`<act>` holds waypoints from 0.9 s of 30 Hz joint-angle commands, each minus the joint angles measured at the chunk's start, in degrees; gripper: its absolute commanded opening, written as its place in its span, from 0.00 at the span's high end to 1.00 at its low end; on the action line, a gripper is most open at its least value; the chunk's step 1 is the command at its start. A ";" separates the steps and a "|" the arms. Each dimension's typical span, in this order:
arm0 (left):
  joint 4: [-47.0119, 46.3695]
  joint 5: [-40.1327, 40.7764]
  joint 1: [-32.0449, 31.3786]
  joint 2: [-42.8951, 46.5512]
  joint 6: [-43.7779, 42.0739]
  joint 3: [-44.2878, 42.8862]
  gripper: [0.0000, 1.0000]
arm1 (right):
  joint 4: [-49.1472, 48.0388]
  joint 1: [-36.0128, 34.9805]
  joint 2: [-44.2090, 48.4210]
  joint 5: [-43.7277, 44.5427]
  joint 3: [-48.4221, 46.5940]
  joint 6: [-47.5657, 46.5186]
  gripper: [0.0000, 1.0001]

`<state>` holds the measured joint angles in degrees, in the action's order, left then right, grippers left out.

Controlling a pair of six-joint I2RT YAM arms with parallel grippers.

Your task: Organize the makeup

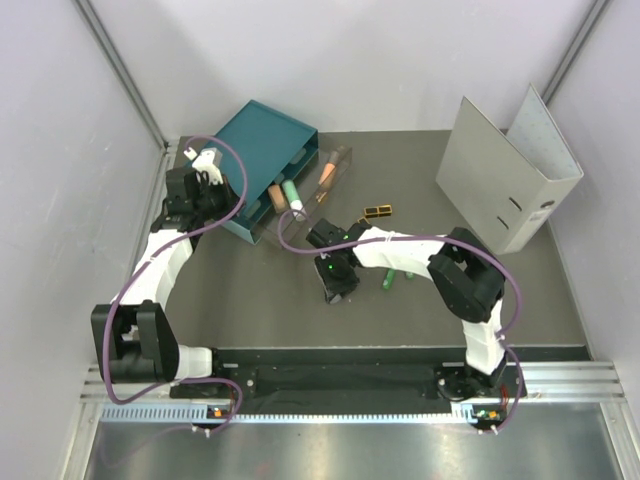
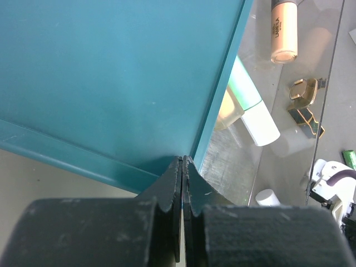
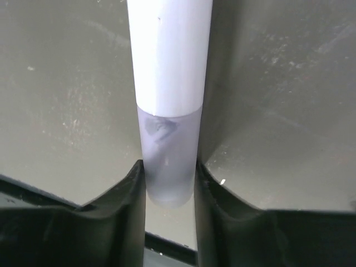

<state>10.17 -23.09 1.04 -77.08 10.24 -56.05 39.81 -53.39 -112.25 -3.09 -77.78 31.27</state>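
The right jaws are clamped on a white tube [image 3: 169,67], its frosted end pinched between them and the rest pointing straight ahead, low over the desk [image 1: 250,300]; whether it touches the desk I cannot tell. The left jaws are pressed together with nothing between them, tips at the near corner of the teal box [image 2: 111,72].

My judgement is that the job is under way but well short of done. Ahead and to the right of the left jaws a clear drawer [image 2: 233,167] stands pulled out, and a peach tube [image 2: 283,30] and a pale green tube [image 2: 245,94] already lie in it. The white tube is in hand but not yet put away. A bright green tube [image 1: 389,279] lies on the desk just to the right of the right jaws, beside that arm, and a black-and-gold case [image 1: 378,211] lies ahead of them, seemingly outside the drawer.

Between the right jaws and the drawer the desk looks open. The left jaws sit on the box's far side from them, and the grey binder [image 1: 510,175] stands well off to their right.
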 commanded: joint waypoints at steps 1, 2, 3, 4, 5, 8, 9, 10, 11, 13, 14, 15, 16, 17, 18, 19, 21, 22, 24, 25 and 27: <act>15.67 -2.48 -0.86 -1.23 -1.01 3.40 1.00 | -2.29 -0.49 -1.40 1.86 0.26 -1.47 0.92; 15.58 -2.48 -0.78 -1.23 -1.01 3.49 1.00 | -1.85 -0.40 -0.61 1.78 0.26 -1.91 0.93; 15.40 -2.48 -0.86 -1.32 -0.92 3.67 1.00 | -1.23 -0.40 -0.26 1.77 0.08 -2.35 0.95; 15.31 -2.48 -0.86 -1.32 -0.84 3.76 1.00 | -0.71 -0.40 0.18 1.69 0.00 -3.13 0.95; 15.23 -2.48 -0.86 -1.32 -0.84 3.93 1.00 | 0.69 -0.40 1.23 1.16 -0.18 -3.66 0.96; 14.88 -2.40 -0.86 -1.23 -0.57 4.28 1.00 | 2.89 -0.49 4.47 -1.81 -0.71 -6.91 0.96; 14.70 -2.48 -0.86 -1.15 -0.31 4.37 1.00 | 3.25 -0.49 5.45 -2.61 -1.06 -7.88 0.96; 14.52 -2.31 -0.86 -1.14 -0.22 4.46 1.00 | 4.04 -0.58 6.42 -3.58 -1.32 -9.89 0.95; 14.35 -2.31 -0.86 -1.14 -0.13 4.63 1.00 | 4.57 -0.58 8.34 -4.63 -1.76 -10.69 0.95; 13.74 -2.48 -0.78 -1.32 0.13 4.81 1.00 | 6.68 -1.28 9.67 -5.87 -3.69 -13.67 0.95; 13.73 -2.48 -0.86 -1.41 0.22 4.90 1.00 | 7.12 -1.89 10.98 -7.18 -4.48 -14.47 0.94; 13.56 -2.48 -0.86 -1.49 0.31 4.90 1.00 | 7.64 -1.98 11.52 -8.06 -6.31 -15.26 0.94; 13.56 -2.48 -0.86 -1.67 0.31 4.90 1.00 | 7.74 -2.07 12.05 -9.37 -7.29 -16.58 0.94; 13.47 -2.40 -0.86 -1.67 0.39 4.99 1.00 | 7.74 -2.16 12.75 -12.00 -8.43 -16.76 0.94; 13.38 -2.48 -0.86 -1.85 0.48 5.07 1.00 | 7.74 -2.16 13.02 -12.98 -11.40 -16.85 0.93; 13.38 -2.48 -0.86 -1.76 0.48 5.08 1.00 | 7.74 -2.16 12.93 -14.12 -13.35 -16.59 0.93; 12.94 -2.48 -0.86 -1.85 0.92 5.43 1.00 | 8.09 -2.07 11.27 -16.24 -20.52 -15.89 0.92; 12.85 -2.48 -0.86 -1.85 1.01 5.43 1.00 | 8.26 -2.07 10.48 -17.11 -23.09 -14.75 0.92; 12.68 -2.48 -0.86 -1.85 1.19 5.60 1.00 | 8.18 -1.90 7.40 -19.14 -30.63 -13.52 0.92; 12.76 -2.40 -0.78 -1.85 1.19 5.69 1.00 | 7.74 -1.81 5.39 -20.27 -32.94 -12.12 0.92; 12.68 -2.31 -0.86 -1.85 1.10 5.60 1.00 | 6.51 -1.11 3.53 -22.03 -37.77 -10.45 0.92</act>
<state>8.10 -23.24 1.04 -76.79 10.96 -54.81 48.86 -54.78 -105.27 -19.11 -105.91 17.82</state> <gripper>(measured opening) 0.010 0.325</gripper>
